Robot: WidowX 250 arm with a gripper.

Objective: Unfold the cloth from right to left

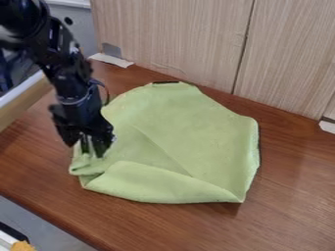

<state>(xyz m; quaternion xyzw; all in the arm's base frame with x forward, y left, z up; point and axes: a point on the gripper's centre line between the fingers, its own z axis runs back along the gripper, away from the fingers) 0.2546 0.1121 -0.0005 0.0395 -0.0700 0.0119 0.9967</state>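
tool right at green cloth's left end | can't tell if it's gripping, tbh | flap folded over toward the table's front edge

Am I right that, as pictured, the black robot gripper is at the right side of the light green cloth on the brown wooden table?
Not quite: the camera view shows the black gripper at the left side of the light green cloth, which does lie on the brown wooden table.
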